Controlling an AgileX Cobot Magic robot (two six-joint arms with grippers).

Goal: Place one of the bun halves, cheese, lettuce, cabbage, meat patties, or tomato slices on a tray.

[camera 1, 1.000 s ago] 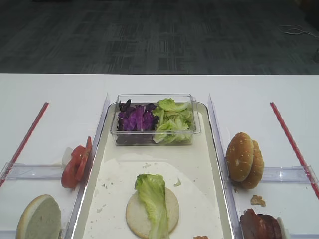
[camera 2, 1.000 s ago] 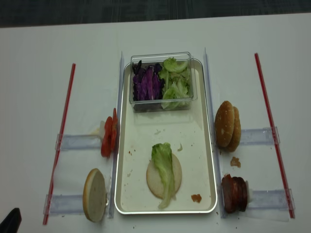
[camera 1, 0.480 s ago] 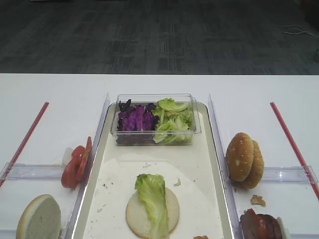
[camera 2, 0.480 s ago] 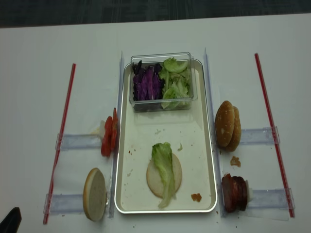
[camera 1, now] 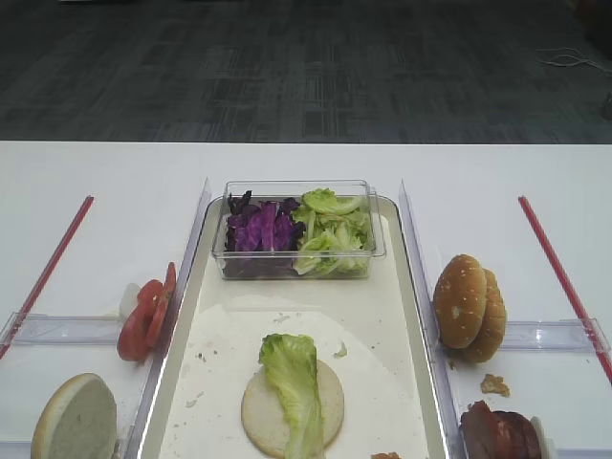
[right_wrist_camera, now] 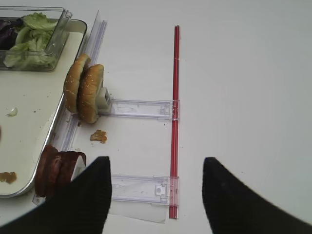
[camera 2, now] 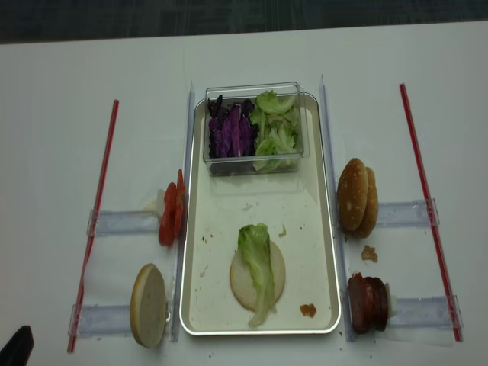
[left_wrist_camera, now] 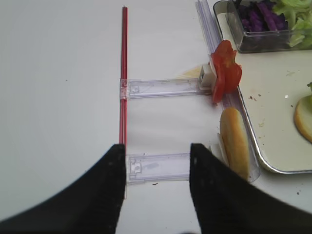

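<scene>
On tray (camera 2: 197,152), lettuce (camera 2: 258,267) over bun half (camera 2: 242,284)

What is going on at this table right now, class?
Nothing is being handled at this moment. Both grippers, the right gripper and the left gripper, hang open and empty over the white table beside the long silver-rimmed tray. On the tray a pale round bun half already lies flat with a frilly light green lettuce leaf draped over it. The dark reddish-brown meat patties, the bright red tomato slices and the sesame bun tops wait in their holders outside the tray.
</scene>
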